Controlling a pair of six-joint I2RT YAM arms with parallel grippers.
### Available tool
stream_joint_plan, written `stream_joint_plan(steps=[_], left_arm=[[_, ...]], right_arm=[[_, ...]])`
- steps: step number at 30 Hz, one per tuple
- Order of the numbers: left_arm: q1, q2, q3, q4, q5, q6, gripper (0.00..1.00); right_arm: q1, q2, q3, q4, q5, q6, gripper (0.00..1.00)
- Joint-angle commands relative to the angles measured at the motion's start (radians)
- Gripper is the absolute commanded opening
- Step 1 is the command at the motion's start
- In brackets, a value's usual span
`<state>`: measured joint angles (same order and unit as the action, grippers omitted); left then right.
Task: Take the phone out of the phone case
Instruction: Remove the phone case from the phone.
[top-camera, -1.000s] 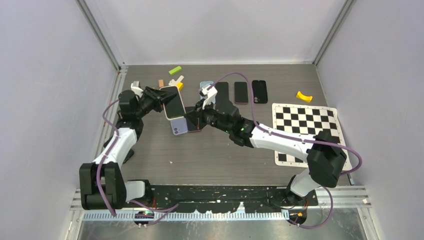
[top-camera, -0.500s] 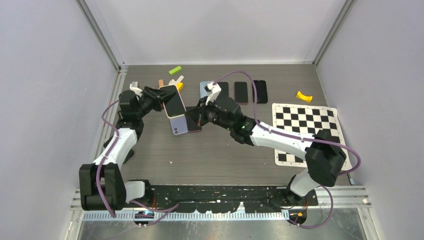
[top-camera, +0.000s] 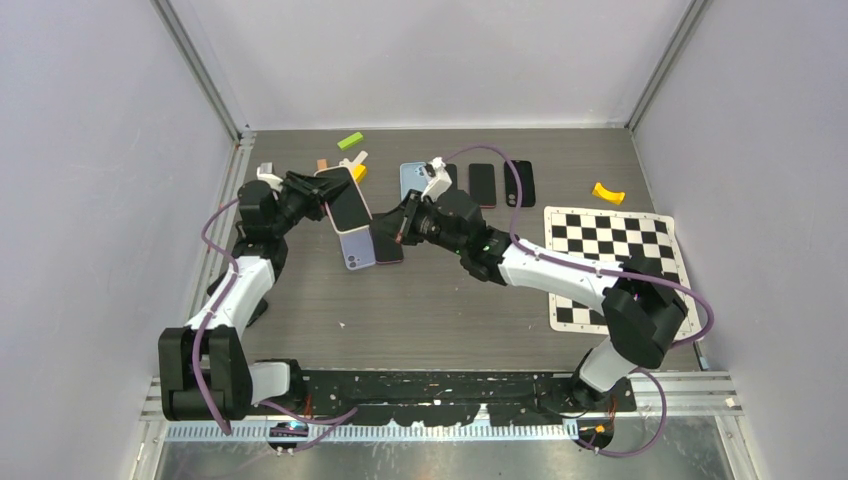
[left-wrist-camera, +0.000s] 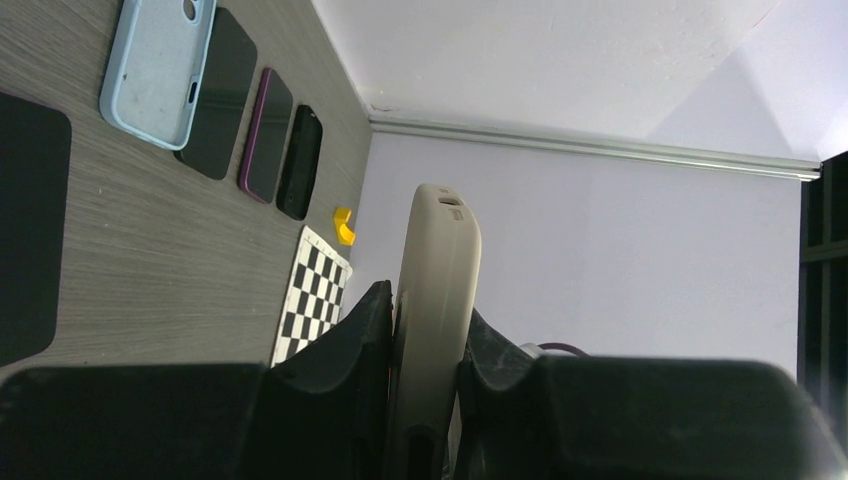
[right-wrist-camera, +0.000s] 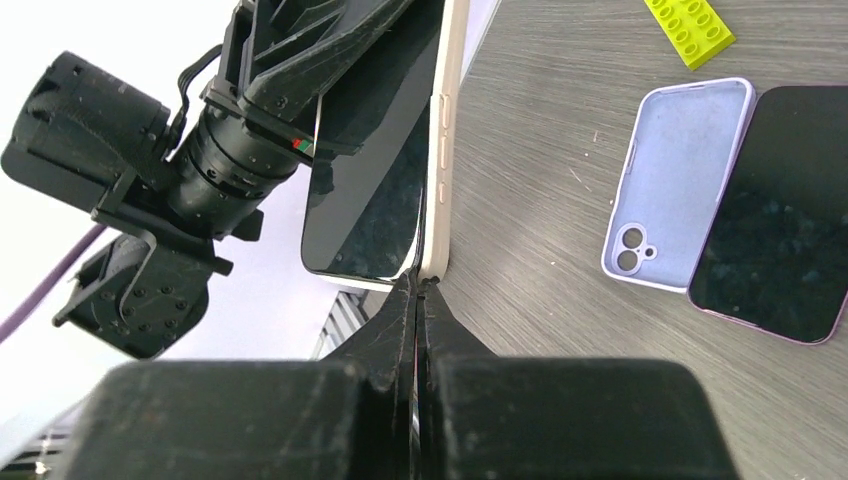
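A phone in a cream case (top-camera: 347, 204) is held up off the table, tilted, with its dark screen (right-wrist-camera: 370, 180) facing the right arm. My left gripper (top-camera: 312, 195) is shut on its upper end. In the left wrist view the case (left-wrist-camera: 437, 290) stands edge-on between the two fingers. My right gripper (top-camera: 380, 230) is shut. Its tips (right-wrist-camera: 420, 285) touch the lower corner of the case edge (right-wrist-camera: 438, 150), beside the screen. I cannot tell whether they pinch the case lip.
An empty lilac case (top-camera: 358, 252) and a dark phone (top-camera: 388, 245) lie under the held phone. A light blue case (top-camera: 412, 178) and several dark phones (top-camera: 482, 185) lie farther back. A chessboard mat (top-camera: 610, 240), a yellow piece (top-camera: 607, 192) and a green brick (top-camera: 350, 141) are around.
My right gripper has turned, and its tips now touch the held phone's lower corner. My left gripper has kept the cased phone about where it was.
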<state>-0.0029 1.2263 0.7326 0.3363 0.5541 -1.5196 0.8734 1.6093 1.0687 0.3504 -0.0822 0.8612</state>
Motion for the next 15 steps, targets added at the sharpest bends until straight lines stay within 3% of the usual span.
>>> stream_joint_plan(steps=[1, 11, 15], left_arm=[[-0.073, -0.075, 0.091, 0.265, 0.272, -0.294, 0.00], [-0.072, -0.065, 0.077, 0.318, 0.276, -0.350, 0.00], [-0.072, -0.062, 0.073, 0.326, 0.274, -0.351, 0.00]], right_arm=[[-0.019, 0.119, -0.036, -0.341, 0.175, 0.048, 0.01], [-0.019, 0.129, -0.035, -0.409, 0.273, 0.169, 0.01], [-0.018, 0.108, -0.073, -0.306, 0.266, 0.179, 0.01]])
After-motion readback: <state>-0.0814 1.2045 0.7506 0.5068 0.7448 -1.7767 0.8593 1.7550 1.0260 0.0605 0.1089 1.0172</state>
